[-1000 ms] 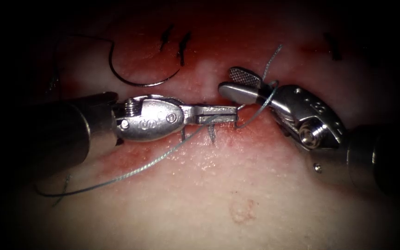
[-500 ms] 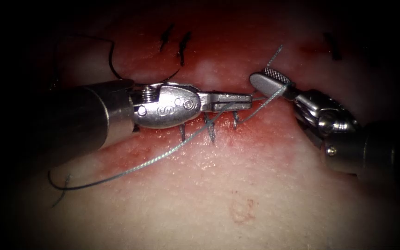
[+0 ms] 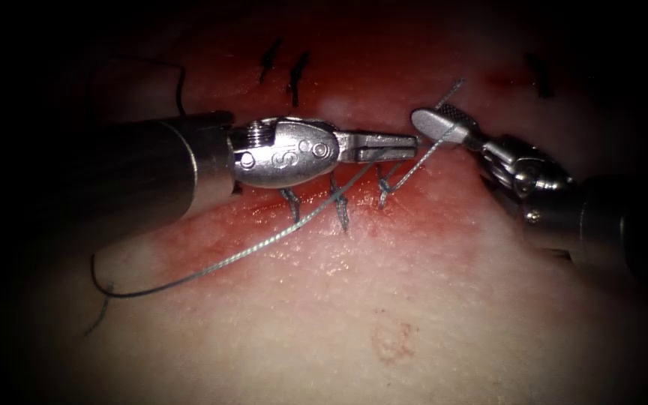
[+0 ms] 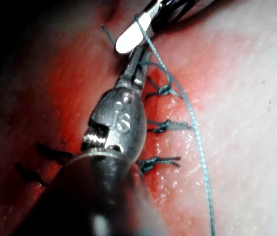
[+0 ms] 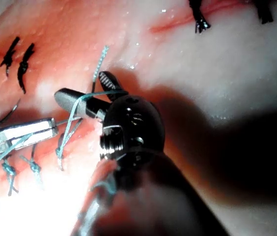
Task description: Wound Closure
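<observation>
My left tool (image 3: 406, 144) reaches in over the cut, its jaws shut on the thread (image 3: 264, 244) near the newest stitch (image 3: 384, 191). The long strand trails off to the lower left. Just to its right, my right tool (image 3: 438, 120) stands with jaws open and the thread wound round one jaw. The short tail (image 3: 448, 90) sticks up beside it. The right wrist view shows both open jaws of the right tool (image 5: 82, 84) with the loop on one, and the left tool's tip (image 5: 35, 132) close by. The needle (image 3: 181, 86) lies free on the tissue, mostly hidden behind the left shaft.
Two older knotted stitches (image 3: 341, 210) (image 3: 290, 206) cross the cut under the left tool. Dark stitch ends (image 3: 294, 75) (image 3: 540, 75) sit on the far tissue. Red fluid (image 3: 211, 244) stains the tissue round the cut. The thread's far bend (image 3: 103, 289) lies at the lower left.
The left tool has advanced right and upward, covering most of the needle. The right tool has drawn back right and upward with the loop on it. The long strand has slid right.
</observation>
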`<action>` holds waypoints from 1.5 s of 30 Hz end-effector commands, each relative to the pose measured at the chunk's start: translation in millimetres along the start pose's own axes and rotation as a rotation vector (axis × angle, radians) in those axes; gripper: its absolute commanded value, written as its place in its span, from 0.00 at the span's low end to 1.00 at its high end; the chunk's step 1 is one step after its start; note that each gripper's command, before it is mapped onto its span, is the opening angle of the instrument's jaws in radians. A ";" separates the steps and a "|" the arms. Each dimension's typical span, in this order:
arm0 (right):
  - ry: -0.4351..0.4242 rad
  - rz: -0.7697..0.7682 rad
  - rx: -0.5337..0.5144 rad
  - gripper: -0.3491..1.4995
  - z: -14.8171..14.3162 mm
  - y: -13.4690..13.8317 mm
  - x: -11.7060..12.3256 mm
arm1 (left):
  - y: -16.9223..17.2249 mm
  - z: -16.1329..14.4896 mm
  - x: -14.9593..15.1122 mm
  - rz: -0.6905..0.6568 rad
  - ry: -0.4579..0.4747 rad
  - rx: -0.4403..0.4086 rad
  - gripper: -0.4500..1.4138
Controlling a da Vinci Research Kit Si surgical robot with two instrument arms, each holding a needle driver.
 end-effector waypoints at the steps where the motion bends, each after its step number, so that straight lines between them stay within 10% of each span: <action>1: -0.008 0.012 -0.008 0.83 0.8 0.5 -0.9 | -0.2 0.8 -0.4 0.001 -0.002 -0.006 0.00; 12: -0.015 0.053 -0.031 0.74 1.7 0.7 -1.5 | -0.5 1.1 -0.6 0.001 -0.002 -0.015 0.00; 14: -0.012 0.061 -0.033 0.48 1.8 0.5 -1.6 | -0.5 1.0 -0.6 0.002 -0.002 -0.016 0.00; 16: -0.007 0.028 -0.033 0.02 2.0 0.3 -1.5 | -0.4 1.0 -0.7 0.002 -0.002 -0.016 0.00; 45: 0.088 -0.544 0.192 0.00 -1.8 -6.9 -4.4 | -2.3 -5.7 -4.1 -0.090 -0.045 0.003 0.00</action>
